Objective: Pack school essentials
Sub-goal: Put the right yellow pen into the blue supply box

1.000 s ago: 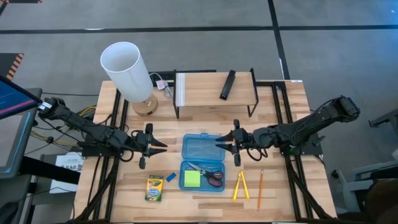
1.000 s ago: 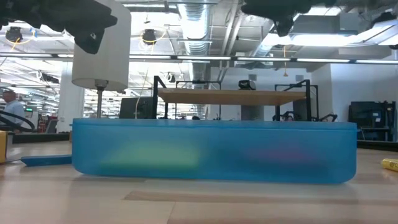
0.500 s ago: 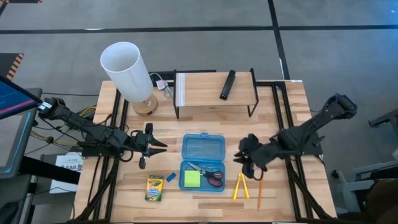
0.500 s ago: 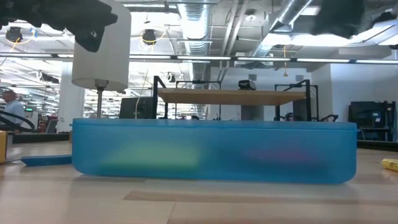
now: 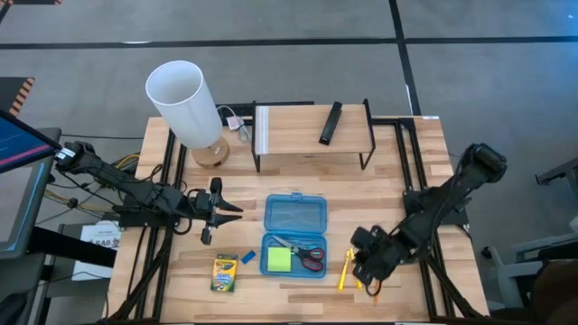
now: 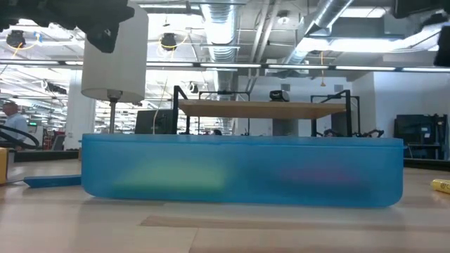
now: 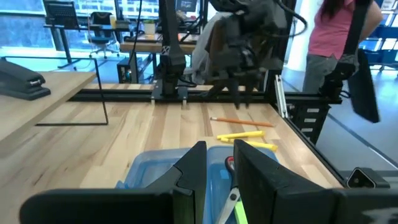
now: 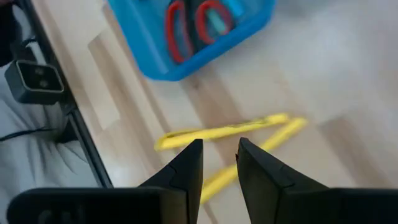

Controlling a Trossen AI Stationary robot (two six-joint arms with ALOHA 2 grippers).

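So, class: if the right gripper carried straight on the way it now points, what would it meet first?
Most likely the two yellow sticks on the table: the right gripper points down at them, though its height above them is unclear.

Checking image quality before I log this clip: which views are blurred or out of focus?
Low view: blue case close up, its contents only soft smears. Right wrist view: two yellow sticks and red-handled scissors slightly soft. High view: sharp throughout.

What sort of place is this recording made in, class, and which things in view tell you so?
Probably a robotics lab or workshop: exposed ceiling ducts overhead, other workbenches in the room behind, and two robot arms mounted at a wooden table on a black metal frame.
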